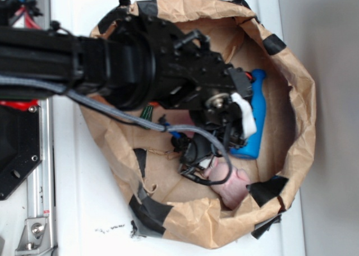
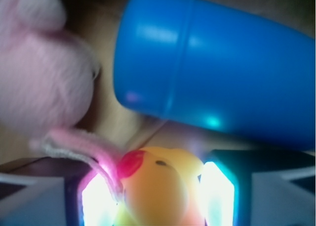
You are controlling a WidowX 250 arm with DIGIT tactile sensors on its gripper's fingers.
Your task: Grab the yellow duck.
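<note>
While the gripper (image 2: 160, 199) sits low inside the paper bag (image 1: 303, 99), its fingers press both sides of the yellow duck (image 2: 158, 184), beside the blue bottle (image 2: 222, 72); only lifting appears left.

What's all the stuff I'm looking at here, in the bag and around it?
yellow duck: one, yellow with a red-orange beak, between the gripper's fingers.
blue bottle: one, blue, lying in the bag beside the duck.
pink plush bunny: one, pink, in the bag's lower part; a pink piece of it reaches beside the duck.
paper bag: one, brown with black tape patches, lying open on the white table.
green item: one, mostly hidden under the arm; cannot identify.
robot arm: one, black, reaching into the bag.
gripper: one, fingers on either side of the duck.
</note>
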